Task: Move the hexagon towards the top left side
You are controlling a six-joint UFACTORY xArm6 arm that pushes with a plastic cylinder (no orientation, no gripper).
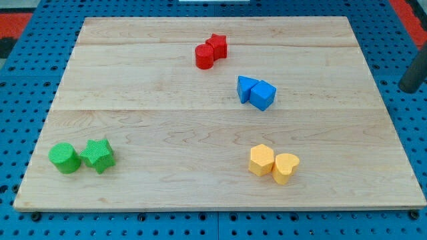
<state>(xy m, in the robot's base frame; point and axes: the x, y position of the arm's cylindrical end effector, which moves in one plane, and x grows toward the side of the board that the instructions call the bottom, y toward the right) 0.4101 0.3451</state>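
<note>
The yellow hexagon (261,160) lies on the wooden board (167,120) at the lower right, touching a yellow heart (285,167) on its right. A dark rod shows at the view's right edge, off the board over the blue pegboard. My tip (408,89) is far to the upper right of the hexagon and touches no block.
A red cylinder (204,57) and a red star (217,45) sit together at the top centre. A blue triangle (246,88) and a blue cube (263,95) touch right of centre. A green cylinder (65,158) and a green star (99,155) sit at the lower left.
</note>
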